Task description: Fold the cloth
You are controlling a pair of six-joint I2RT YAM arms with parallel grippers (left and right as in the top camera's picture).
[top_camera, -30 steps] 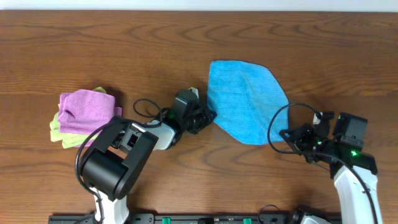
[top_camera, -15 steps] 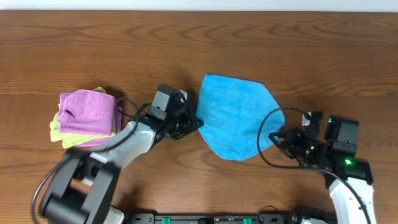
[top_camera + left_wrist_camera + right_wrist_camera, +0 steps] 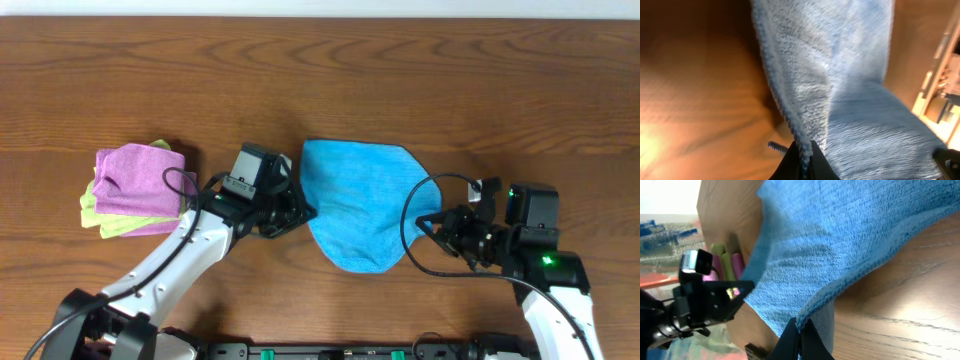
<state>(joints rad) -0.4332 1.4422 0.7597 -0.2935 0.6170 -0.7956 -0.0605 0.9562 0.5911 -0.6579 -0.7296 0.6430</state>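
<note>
Your left pincer [image 3: 298, 212] is clamped tight on the left edge of the cloth [image 3: 358, 205], and your right pincer [image 3: 428, 226] is pinched closed on its right edge. The cloth is a bright sky-blue, fuzzy microfibre piece lying near the middle of the dark wood-grain counter [image 3: 320, 70], between the 2 arms. From overhead its outline is irregular: a fairly straight far edge, sides that narrow, and a rounded end nearest the robot's base. In the left wrist view you see a stitched hem running down into the black fingertips, with the pile gathered into a ridge there. In the right wrist view the hem lifts off the wood into the fingertips. Well apart to the left, a rumpled purple cloth [image 3: 140, 180] sits on a light green cloth [image 3: 100, 222].
</note>
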